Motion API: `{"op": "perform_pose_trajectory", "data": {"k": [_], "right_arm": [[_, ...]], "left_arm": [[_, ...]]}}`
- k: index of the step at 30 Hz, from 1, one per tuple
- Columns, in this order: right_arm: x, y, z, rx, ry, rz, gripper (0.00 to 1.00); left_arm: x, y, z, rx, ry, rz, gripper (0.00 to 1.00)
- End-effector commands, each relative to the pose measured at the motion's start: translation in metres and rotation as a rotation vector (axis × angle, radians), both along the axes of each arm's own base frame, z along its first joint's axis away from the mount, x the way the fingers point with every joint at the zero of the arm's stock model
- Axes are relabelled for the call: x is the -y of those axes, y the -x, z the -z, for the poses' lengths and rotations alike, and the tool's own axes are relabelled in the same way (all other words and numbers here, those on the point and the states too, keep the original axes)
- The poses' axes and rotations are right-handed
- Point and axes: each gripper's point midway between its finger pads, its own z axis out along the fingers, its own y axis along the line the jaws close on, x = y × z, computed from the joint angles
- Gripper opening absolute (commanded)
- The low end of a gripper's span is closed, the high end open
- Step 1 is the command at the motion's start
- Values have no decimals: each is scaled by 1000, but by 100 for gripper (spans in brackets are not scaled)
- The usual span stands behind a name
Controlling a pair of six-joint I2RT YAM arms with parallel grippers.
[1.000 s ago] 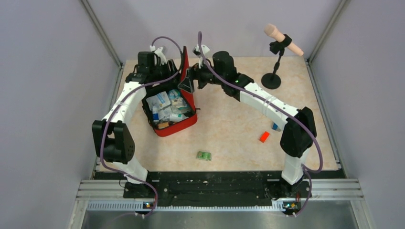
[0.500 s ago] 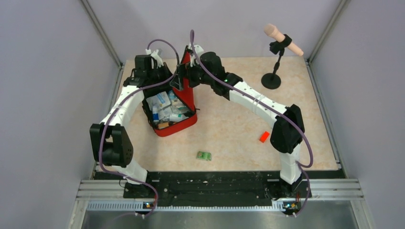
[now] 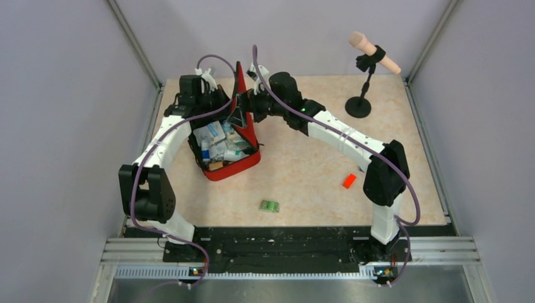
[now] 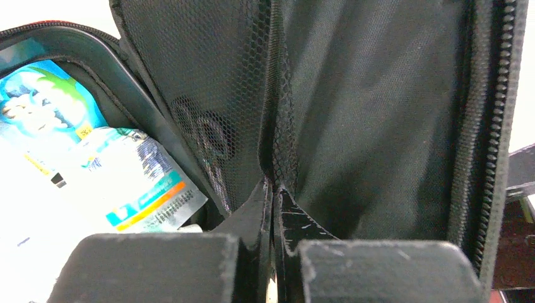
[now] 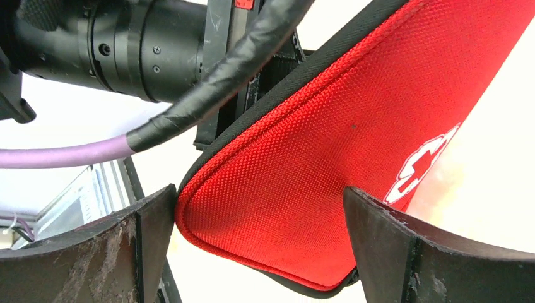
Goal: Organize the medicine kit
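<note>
The medicine kit (image 3: 232,168) lies open at the table's back left, its red lid (image 3: 245,120) standing upright with the white cross (image 5: 421,165) on its outer face. Boxes and sachets (image 3: 217,142) fill the base. My left gripper (image 4: 274,186) is inside the lid, shut, with the black mesh pocket (image 4: 233,95) puckering into its tips. My right gripper (image 5: 258,196) is open wide on the outer side, its fingers (image 5: 148,221) straddling the lid's rounded corner. From above, both grippers meet at the lid's top edge (image 3: 238,95).
A small red block (image 3: 349,181) lies on the table right of centre, and a green packet (image 3: 269,206) sits near the front. A microphone on a black stand (image 3: 359,106) is at the back right. Grey walls close in both sides.
The left gripper has shut on the lid's mesh lining. The right gripper has opened wider and shifted left around the lid. The lid now stands more upright.
</note>
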Motion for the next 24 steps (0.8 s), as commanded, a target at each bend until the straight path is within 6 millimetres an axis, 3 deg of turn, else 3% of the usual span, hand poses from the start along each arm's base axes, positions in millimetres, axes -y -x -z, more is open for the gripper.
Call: {"op": "perform_pose_trajectory", "data": {"k": [1, 7, 16, 18, 20, 24], "right_arm": [[14, 0, -7, 36, 34, 22, 99], [3, 9, -15, 36, 1, -57, 99], [0, -4, -16, 23, 13, 77, 99], [8, -17, -8, 71, 102, 208, 99], [29, -37, -8, 136, 186, 403, 99], [64, -49, -13, 170, 241, 579, 95]], "left_arm": [[-2, -3, -25, 96, 21, -13, 0], [-4, -4, -22, 89, 19, -16, 0], [-1, -5, -20, 79, 44, -16, 0], [0, -4, -21, 77, 51, -14, 0], [-1, -3, -23, 83, 46, -16, 0], [-10, 3, -24, 89, 22, -26, 0]]}}
